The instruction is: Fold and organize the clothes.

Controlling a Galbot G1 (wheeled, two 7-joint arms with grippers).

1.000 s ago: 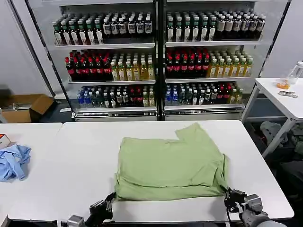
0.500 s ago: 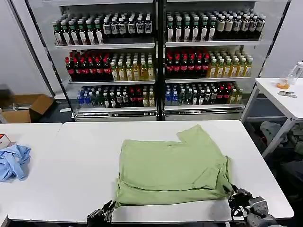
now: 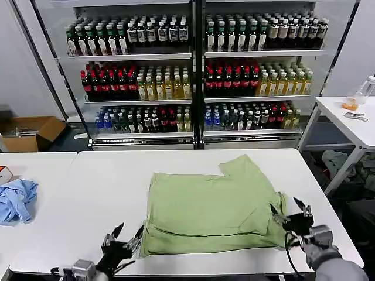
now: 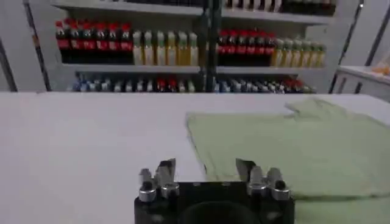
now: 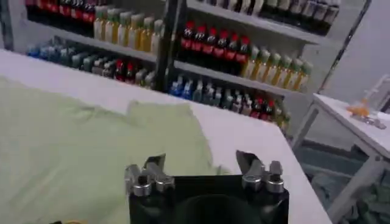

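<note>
The sage-green T-shirt [image 3: 214, 205] is lying partly folded on the white table [image 3: 94, 193], its bottom part doubled over so a thick folded edge is running along the side nearest the robot, with one sleeve sticking out on the far side toward the drinks shelves [image 3: 193, 70].

The left hand [image 3: 125, 243] is hovering just off the shirt's near corner on its own side, fingers spread wide and holding nothing. In the left wrist view that hand [image 4: 206, 172] is showing its open fingers with the shirt's corner lying just ahead of them, between and slightly beyond the tips. The right hand [image 3: 291, 218] is sitting just beside the opposite edge of the shirt, also spread wide and empty; in the right wrist view the right hand [image 5: 201, 165] is looking out over green fabric ahead of it and bare table beyond.

As a judgement, the robot is standing between folds: one fold looks finished, both hands are free of the cloth, and they are lining up for a fresh grip. The next move probably calls for each hand to reach over to the shirt's far edge, by the shelves, gripping there, then carrying the cloth evenly.

A crumpled blue cloth [image 3: 16, 199] is lying well away beyond the left hand, on a neighbouring table.
</note>
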